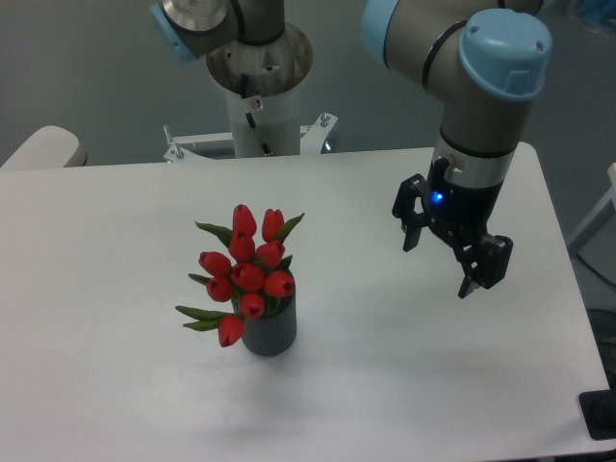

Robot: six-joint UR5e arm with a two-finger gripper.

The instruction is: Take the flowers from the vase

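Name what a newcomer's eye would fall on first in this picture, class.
The red flowers stand in a dark ribbed vase left of centre on the white table. To the right, the gripper hangs open above the table, well apart from the flowers, with a blue light glowing on it.

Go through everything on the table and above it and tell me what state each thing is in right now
flowers: standing upright in the vase, buds closed, not gripped.
vase: upright on the table, holding the flowers.
gripper: open, empty, in the air to the right of the flowers, touching nothing.
table: white; apart from the vase, nothing on it in view.
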